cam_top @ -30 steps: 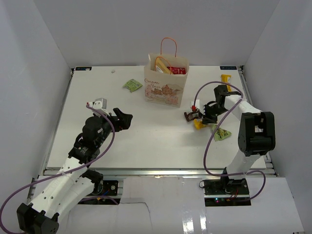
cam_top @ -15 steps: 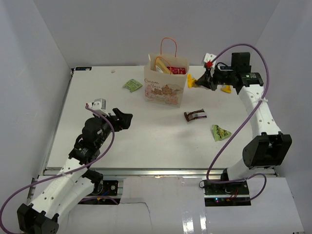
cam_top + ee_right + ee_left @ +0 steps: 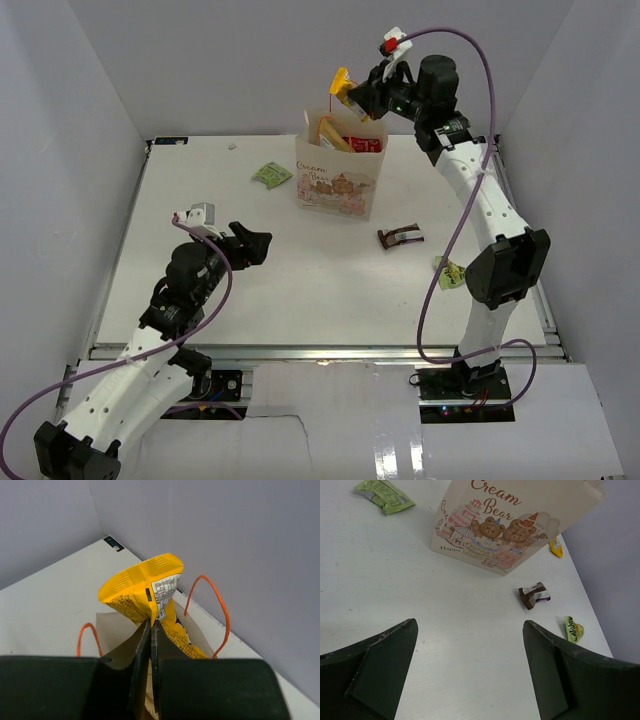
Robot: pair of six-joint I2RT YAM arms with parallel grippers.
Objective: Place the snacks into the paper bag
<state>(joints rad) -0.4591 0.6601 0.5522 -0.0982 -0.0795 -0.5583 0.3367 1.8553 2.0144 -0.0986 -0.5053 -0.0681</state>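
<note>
Crimped yellow pouch (image 3: 145, 587) pinched in right jaws above cream paper bag (image 3: 337, 185) near far edge, left jaws wide over white surface (image 3: 200, 200)

Orange-handled cream paper bag (image 3: 338, 185) with brownish bear print, yellow pouch (image 3: 145, 587), green packet (image 3: 271, 176), dark brown wrapper (image 3: 401, 237)

The top external camera looked steeply down from above and behind the near edge, taking in the whole white table (image 3: 200, 290). The left wrist camera sat low over the table's left half, facing the far right corner. Both showed the front of the cream paper bag with printed bears (image 3: 338, 190) (image 3: 520, 520) and the dark brown bar wrapper (image 3: 401, 237) (image 3: 534, 595). The right wrist camera hung close above that bag's mouth (image 3: 111, 626) at the far edge, sharing the yellow crinkled pouch (image 3: 145, 587) (image 3: 342, 82) with the top view.
</note>
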